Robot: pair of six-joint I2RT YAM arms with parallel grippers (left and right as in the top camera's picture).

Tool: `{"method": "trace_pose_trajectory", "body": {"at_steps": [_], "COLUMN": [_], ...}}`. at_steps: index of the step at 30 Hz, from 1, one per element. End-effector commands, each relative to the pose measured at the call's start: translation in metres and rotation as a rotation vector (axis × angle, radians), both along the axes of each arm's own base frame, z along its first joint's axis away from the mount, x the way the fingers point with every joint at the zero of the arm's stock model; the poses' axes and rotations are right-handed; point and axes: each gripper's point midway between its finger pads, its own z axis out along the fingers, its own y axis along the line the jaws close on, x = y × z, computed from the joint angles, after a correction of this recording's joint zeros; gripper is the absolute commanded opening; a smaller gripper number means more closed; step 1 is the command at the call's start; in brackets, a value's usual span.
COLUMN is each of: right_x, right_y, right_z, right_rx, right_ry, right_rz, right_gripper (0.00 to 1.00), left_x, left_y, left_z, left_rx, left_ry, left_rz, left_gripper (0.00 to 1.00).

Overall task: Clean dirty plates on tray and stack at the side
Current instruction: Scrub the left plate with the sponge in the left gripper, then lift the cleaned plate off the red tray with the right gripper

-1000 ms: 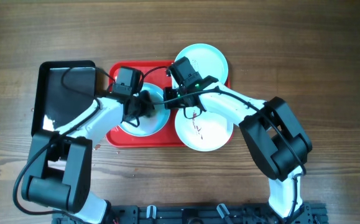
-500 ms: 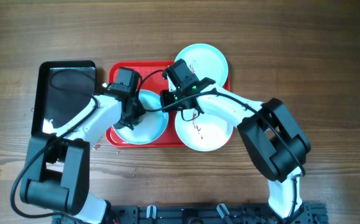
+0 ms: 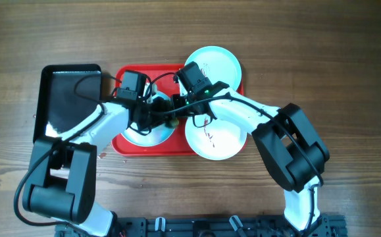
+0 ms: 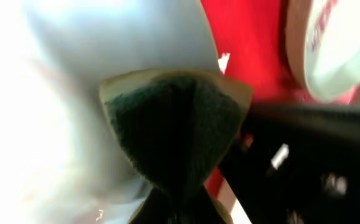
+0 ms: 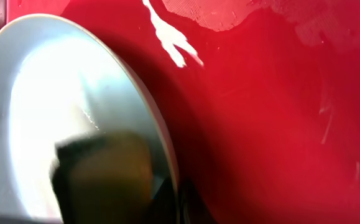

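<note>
The red tray (image 3: 126, 146) holds a pale plate (image 3: 152, 136), tilted up on its left half. My left gripper (image 3: 152, 113) is shut on a dark green and yellow sponge (image 4: 173, 124) pressed on that plate's face (image 4: 74, 93). My right gripper (image 3: 177, 106) is shut on the same plate's right rim (image 5: 161, 143); the sponge (image 5: 105, 177) shows against the plate in the right wrist view. A second plate (image 3: 215, 139) with dark smears lies at the front right. A third plate (image 3: 218, 62) lies at the back right, overhanging the tray rim.
A black rectangular tray (image 3: 68, 99) lies just left of the red tray. Both arms cross over the red tray's middle. Bare red tray floor (image 5: 279, 112) lies right of the held plate. The table is brown wood (image 3: 322, 52).
The left plate is only slightly tilted and still looks broad from above. My left gripper has moved right with the sponge, close to the right gripper. The other two plates have not moved.
</note>
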Motion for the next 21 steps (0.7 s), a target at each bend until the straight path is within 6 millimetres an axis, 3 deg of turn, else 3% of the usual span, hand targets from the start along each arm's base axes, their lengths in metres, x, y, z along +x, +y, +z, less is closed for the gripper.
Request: {"method": "trace_pose_trajectory", "body": {"at_steps": [1, 6, 10, 12, 17, 19, 21], "right_x": [0.004, 0.004, 0.005, 0.005, 0.003, 0.003, 0.003], "right_y": [-0.003, -0.003, -0.003, -0.003, -0.004, -0.004, -0.004], "right_z": [-0.008, -0.008, -0.008, -0.008, -0.009, -0.009, -0.007], "right_rx": [-0.02, -0.019, -0.015, -0.012, -0.021, -0.021, -0.02], "right_ry": [0.01, 0.01, 0.006, 0.012, 0.022, 0.023, 0.024], "right_rz": [-0.023, -0.023, -0.024, -0.035, -0.035, -0.035, -0.036], "right_gripper": [0.04, 0.05, 0.05, 0.04, 0.04, 0.04, 0.04], "left_x": [0.018, 0.024, 0.024, 0.028, 0.064, 0.069, 0.067], "left_y": [0.049, 0.112, 0.138, 0.143, 0.143, 0.146, 0.151], "left_z": [-0.016, -0.022, -0.019, 0.003, 0.105, 0.141, 0.164], "left_rx": [0.202, 0.44, 0.501, 0.487, 0.464, 0.458, 0.459], "left_ry": [-0.028, -0.043, -0.042, -0.023, -0.168, -0.203, -0.211], "left_rz": [0.154, 0.292, 0.288, 0.306, 0.322, 0.338, 0.332], "left_gripper": [0.04, 0.04, 0.04, 0.04, 0.04, 0.04, 0.04]}}
